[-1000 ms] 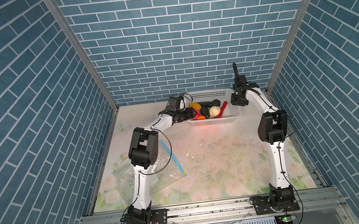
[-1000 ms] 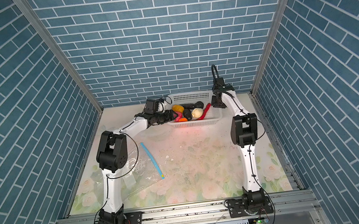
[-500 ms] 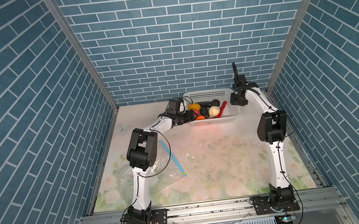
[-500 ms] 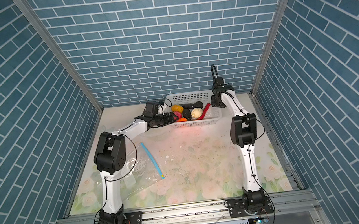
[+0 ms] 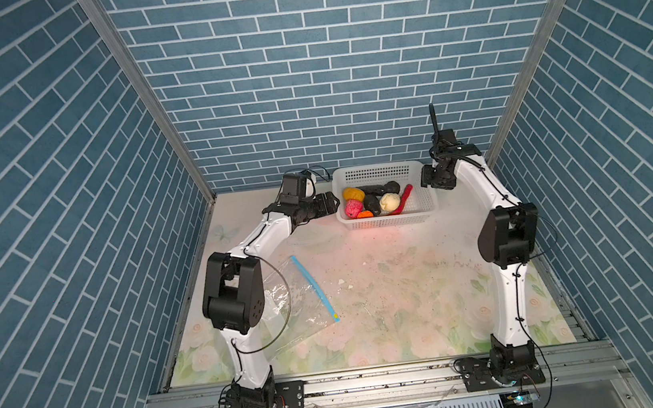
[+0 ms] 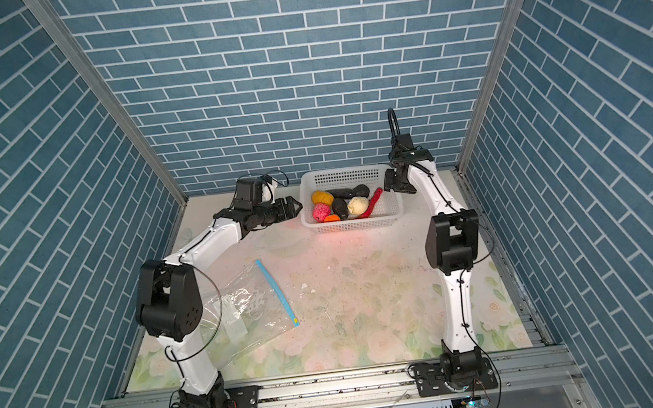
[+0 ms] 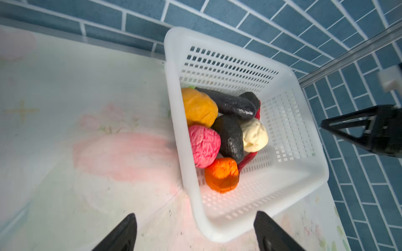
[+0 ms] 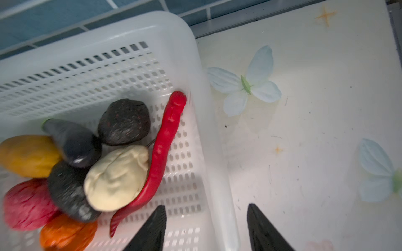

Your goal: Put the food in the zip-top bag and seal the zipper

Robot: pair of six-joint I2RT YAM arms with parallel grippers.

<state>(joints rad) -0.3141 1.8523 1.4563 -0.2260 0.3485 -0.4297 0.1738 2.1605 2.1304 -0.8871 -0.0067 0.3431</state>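
Blue brick-pattern walls (image 5: 322, 67) box in three sides, w/ a flowery table (image 5: 409, 287) in the middle.

Seen from above, in both top views, a white basket (image 5: 375, 171) sits at the far end of the table, nr the back wall. All the food (image 5: 373, 204) is piled inside it, incl. a cream ball (image 5: 389, 202), a pink ball (image 5: 352, 208) & a red strip (image 5: 403, 198) leaning toward the right-hand wall. The bag (image 5: 298, 300) lies flat toward the front left, well apart from the basket & partly hidden behind the left arm (image 5: 235, 295). Its zipper (image 5: 313, 286) runs along the edge facing mid-table, w/ a small yellowish tab (image 5: 336, 317) at the near end. The left pincer (image 5: 333, 204) hangs just beside the basket's left wall, jaws apart. The right pincer (image 5: 423, 177) is at the basket's right rim.

Left wrist cam: two black fingers (image 7: 121, 236) stand wide apart, gripping nothing, w/ the basket's nearest corner ahead & btwn them. The heap shows a yellow piece (image 7: 199, 108), an orange piece (image 7: 221, 175) & black ovals (image 7: 230, 137) packed against the pink & cream balls.

Right wrist cam: its fingers (image 8: 152, 232) are apart too, straddling the basket's side wall, one over the holed floor inside & one over the table outside. Can't tell if either touches the rim. The red strip lies along that wall, touching the cream ball.
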